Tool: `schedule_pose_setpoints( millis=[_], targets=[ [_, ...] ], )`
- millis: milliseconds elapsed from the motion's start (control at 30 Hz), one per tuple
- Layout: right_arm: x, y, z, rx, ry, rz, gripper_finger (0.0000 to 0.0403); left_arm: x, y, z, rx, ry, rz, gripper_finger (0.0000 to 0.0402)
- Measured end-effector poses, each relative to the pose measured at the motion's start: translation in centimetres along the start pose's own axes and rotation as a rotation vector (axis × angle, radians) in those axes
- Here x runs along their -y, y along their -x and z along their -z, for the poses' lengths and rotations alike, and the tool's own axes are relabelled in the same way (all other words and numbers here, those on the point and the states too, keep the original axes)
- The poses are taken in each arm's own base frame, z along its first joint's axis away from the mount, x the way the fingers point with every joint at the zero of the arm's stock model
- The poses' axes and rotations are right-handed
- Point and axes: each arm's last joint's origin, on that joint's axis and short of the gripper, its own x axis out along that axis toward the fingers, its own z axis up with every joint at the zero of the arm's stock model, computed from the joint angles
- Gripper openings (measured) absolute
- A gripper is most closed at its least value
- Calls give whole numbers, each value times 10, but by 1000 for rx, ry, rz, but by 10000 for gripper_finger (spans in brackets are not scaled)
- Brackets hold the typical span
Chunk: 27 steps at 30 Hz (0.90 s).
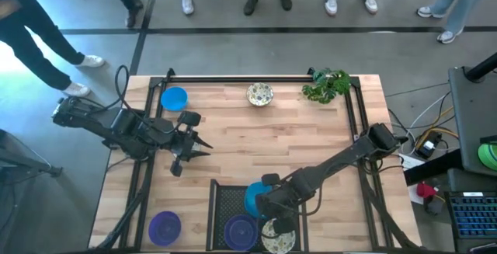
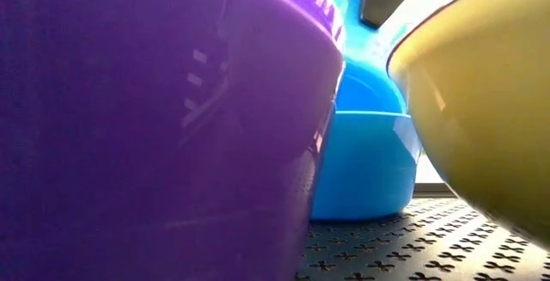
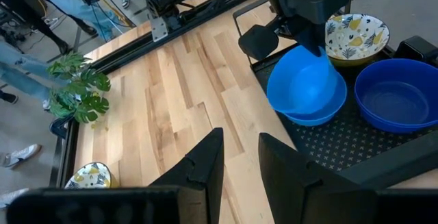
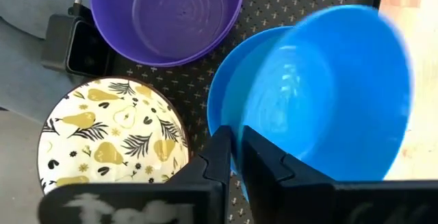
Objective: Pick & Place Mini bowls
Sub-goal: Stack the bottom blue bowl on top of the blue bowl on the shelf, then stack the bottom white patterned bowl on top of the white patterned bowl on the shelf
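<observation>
My right gripper (image 4: 239, 148) is low over the black mesh tray (image 1: 225, 200) near the table's near edge, shut on a bright blue mini bowl (image 4: 328, 94). That bowl tilts over a second blue bowl (image 4: 220, 101) standing in the tray. Beside them in the tray sit a purple bowl (image 4: 168, 11) and a cream bowl with a pear and leaf pattern (image 4: 109, 131). My left gripper (image 3: 239, 162) hangs open above bare wood at the table's left middle (image 1: 190, 141), touching nothing. On the table stand a blue bowl (image 1: 174, 99), a patterned bowl (image 1: 260, 94) and a purple bowl (image 1: 165, 227). My right gripper pinches the upper blue bowl by its rim (image 4: 245, 125), one finger inside the bowl and one outside. The fingers come from above, pointing down (image 3: 309, 42). The bowl is tilted, with its low side inside the second blue bowl (image 3: 311, 120).
A leafy green plant (image 1: 326, 85) stands at the far right corner. Black rails frame the table's far and side edges (image 1: 248, 78). People's legs and shoes show beyond the far edge. A small black block (image 4: 75, 42) sits beside the tray. Bare wood lies in the table's middle (image 1: 272, 137).
</observation>
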Motion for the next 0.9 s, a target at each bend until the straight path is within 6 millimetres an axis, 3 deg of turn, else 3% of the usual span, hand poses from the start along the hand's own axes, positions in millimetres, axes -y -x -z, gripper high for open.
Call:
schedule_pose_setpoints(
  millis=[433, 633, 900],
  targets=[
    [-2, 5, -5, 22, 3, -3, 95, 0, 0, 0, 0, 0, 0, 96],
    [-5, 16, -13, 45, 4, -8, 81, 0, 0, 0, -4, 0, 1, 96],
    [-7, 41, -29, 125, 22, 73, 30, 1, 0, 4, -37, 47, 10, 96]
  ],
)
